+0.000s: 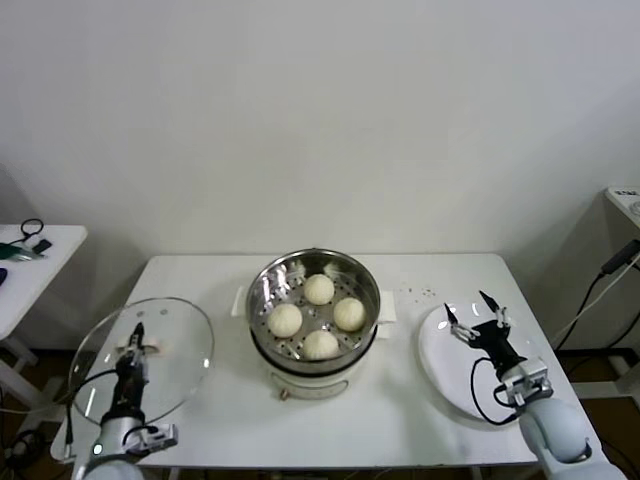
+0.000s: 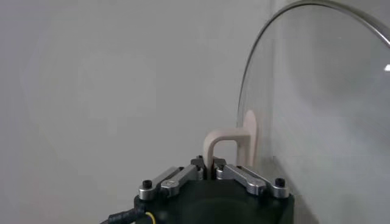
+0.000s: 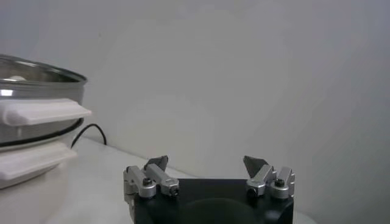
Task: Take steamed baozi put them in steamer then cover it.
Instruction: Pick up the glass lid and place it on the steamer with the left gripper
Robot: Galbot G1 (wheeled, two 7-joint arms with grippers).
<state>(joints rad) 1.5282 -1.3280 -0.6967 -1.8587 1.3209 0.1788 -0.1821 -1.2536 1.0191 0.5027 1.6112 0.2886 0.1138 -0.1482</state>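
All four small round cream-white steamed baozi sit on the perforated tray inside the round shiny stainless-steel steamer, mid-counter on its white base, so loading looks finished and covering is the step in hand. The left tool is clamped on the cream handle of the round clear glass lid, which seems tilted up off the white counter, though I can't be sure. Next, the lid needs carrying over and lowering squarely onto the rim. The right tool hangs with jaws wide apart over the flat white round plate, holding nothing.
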